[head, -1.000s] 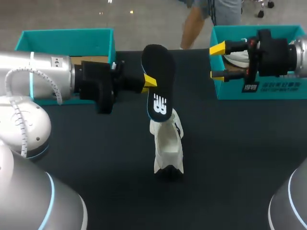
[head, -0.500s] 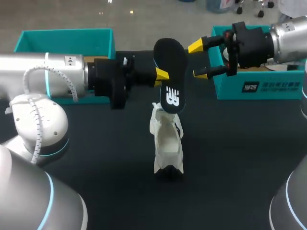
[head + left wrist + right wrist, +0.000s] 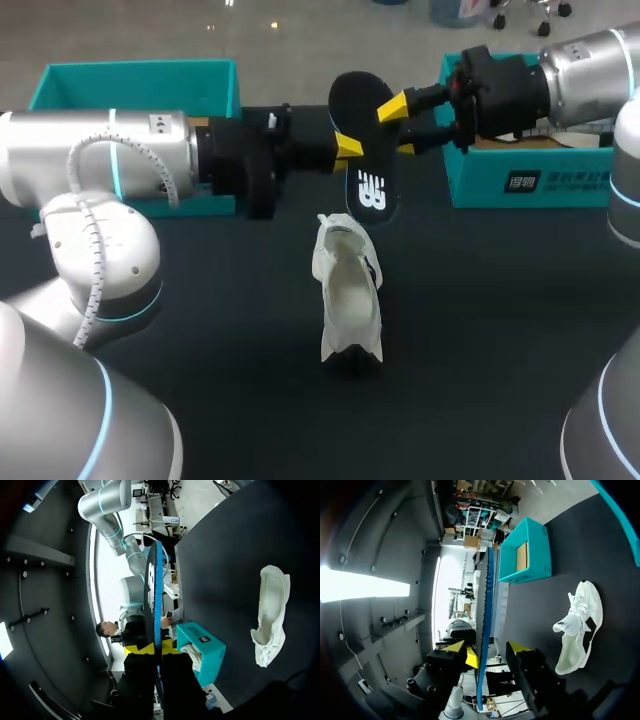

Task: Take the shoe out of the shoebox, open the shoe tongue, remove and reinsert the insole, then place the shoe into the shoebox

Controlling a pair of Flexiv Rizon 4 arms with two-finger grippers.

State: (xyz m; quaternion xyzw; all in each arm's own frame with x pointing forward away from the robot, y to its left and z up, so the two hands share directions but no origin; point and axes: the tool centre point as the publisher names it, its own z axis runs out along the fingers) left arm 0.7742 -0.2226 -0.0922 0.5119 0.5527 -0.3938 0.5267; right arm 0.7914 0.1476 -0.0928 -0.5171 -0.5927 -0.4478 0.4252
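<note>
A black insole (image 3: 365, 150) with a white logo hangs upright over the table's far middle, above the white shoe (image 3: 350, 295), which lies on the dark table. My left gripper (image 3: 348, 148) is shut on the insole's left edge; in the left wrist view the insole (image 3: 154, 595) runs edge-on out from that gripper (image 3: 152, 649). My right gripper (image 3: 398, 128) comes in from the right and straddles the insole's right edge. In the right wrist view the insole (image 3: 484, 625) stands between the parted tips of the right gripper (image 3: 485, 650), with a gap on one side. The shoe (image 3: 577, 627) lies beyond it.
A teal shoebox (image 3: 140, 80) stands at the back left behind my left arm. A second teal shoebox (image 3: 540, 180) stands at the back right under my right arm, with another white shoe inside. Dark tabletop (image 3: 480, 330) surrounds the shoe.
My right arm has swung left from over the right shoebox to the insole, and its fingers have narrowed around it. My left arm has carried the insole slightly right.
</note>
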